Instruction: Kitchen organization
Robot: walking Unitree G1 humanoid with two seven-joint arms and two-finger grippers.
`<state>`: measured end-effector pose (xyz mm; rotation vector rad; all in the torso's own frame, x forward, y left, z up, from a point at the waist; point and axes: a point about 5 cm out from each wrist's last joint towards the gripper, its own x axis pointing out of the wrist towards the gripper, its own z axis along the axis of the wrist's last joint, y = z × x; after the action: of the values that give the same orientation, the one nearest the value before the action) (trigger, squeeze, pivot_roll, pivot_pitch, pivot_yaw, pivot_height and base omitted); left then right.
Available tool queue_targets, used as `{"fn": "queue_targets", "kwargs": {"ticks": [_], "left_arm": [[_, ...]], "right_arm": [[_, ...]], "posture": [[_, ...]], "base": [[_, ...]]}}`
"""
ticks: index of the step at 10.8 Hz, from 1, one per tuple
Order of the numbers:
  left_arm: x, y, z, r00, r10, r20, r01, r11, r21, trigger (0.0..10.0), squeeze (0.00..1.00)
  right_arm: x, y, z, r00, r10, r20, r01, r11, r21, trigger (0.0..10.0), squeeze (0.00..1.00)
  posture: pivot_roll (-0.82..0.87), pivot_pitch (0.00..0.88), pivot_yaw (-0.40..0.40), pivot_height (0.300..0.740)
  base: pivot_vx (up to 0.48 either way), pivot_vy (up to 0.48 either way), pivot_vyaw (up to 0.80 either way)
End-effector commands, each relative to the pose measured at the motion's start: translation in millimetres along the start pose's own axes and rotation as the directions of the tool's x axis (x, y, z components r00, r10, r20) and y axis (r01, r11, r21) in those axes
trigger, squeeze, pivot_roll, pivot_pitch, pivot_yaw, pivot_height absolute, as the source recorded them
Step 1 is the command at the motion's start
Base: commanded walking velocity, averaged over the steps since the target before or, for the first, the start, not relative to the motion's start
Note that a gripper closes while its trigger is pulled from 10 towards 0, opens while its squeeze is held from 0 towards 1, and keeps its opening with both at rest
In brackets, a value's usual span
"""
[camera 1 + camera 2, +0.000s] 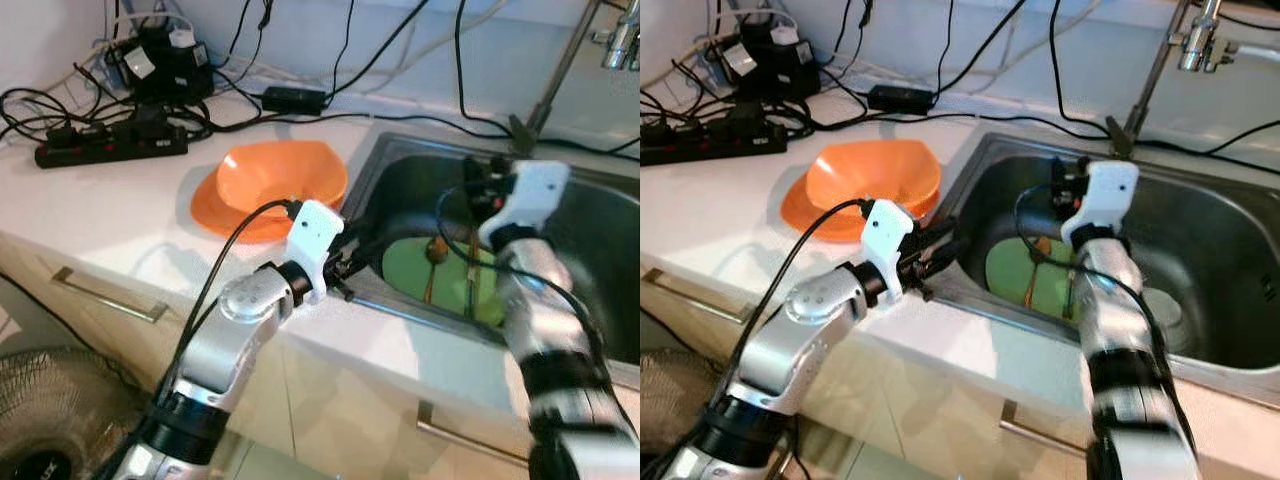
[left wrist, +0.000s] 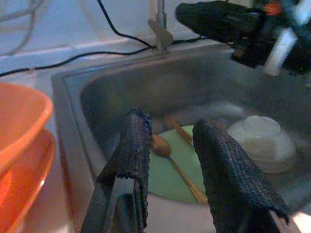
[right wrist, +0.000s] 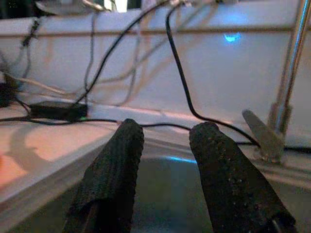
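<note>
Green plate [image 1: 415, 275] lies in the sink [image 1: 590, 230] with wooden spoons [image 2: 170, 158] on it, a white bowl [image 2: 262, 143] beside. Left end effector [image 2: 170, 165], fingers parted and empty, hovers at the sink's edge; right end effector [image 3: 165, 141], likewise parted, above the basin. Orange bowls [image 1: 270, 185] rest on the worktop [image 1: 90, 215].

A black power strip [image 1: 110, 145] with plugged-in adapters lies at the back of the white countertop [image 1: 90, 215]. Black cables [image 1: 400, 120] run along the wall. A fan [image 1: 55, 415] stands on the floor below the cabinet handle [image 1: 110, 296].
</note>
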<state>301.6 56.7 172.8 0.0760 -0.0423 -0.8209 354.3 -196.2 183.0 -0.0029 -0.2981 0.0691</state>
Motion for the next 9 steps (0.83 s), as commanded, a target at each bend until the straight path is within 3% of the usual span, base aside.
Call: {"fn": "queue_targets", "kwargs": {"ticks": [1,5,8,9], "left_arm": [[0.1,2.0,0.4,1.0,0.026,0.01,-0.026,1.0,0.016,10.0,0.0],[-1.3,2.6,-3.7,0.999,0.037,0.011,-0.037,0.999,0.023,10.0,0.0],[-5.8,4.6,-5.8,0.998,0.065,0.017,-0.066,0.997,0.045,10.0,0.0],[-6.9,6.4,-5.4,0.996,0.086,0.028,-0.087,0.995,0.049,10.0,0.0]], "right_arm": [[-6.7,-0.6,4.9,1.0,0.029,0.009,-0.029,1.0,-0.001,10.0,0.0],[-41.9,-8.8,12.2,0.993,0.116,-0.034,-0.118,0.991,-0.064,10.0,0.0],[-68.7,7.7,14.7,0.985,0.158,-0.063,-0.159,0.987,-0.014,10.0,0.0],[-75.6,11.7,9.1,0.989,0.127,-0.082,-0.126,0.992,0.009,10.0,0.0]], "posture": [[0.17,0.042,-0.002,0.74],[0.15,0.054,-0.001,0.74],[0.15,0.065,-0.003,0.74],[0.14,0.066,-0.001,0.74]], "base": [[0.0,0.0,0.0],[0.0,0.0,0.0],[0.0,0.0,0.0],[0.0,0.0,0.0]]}}
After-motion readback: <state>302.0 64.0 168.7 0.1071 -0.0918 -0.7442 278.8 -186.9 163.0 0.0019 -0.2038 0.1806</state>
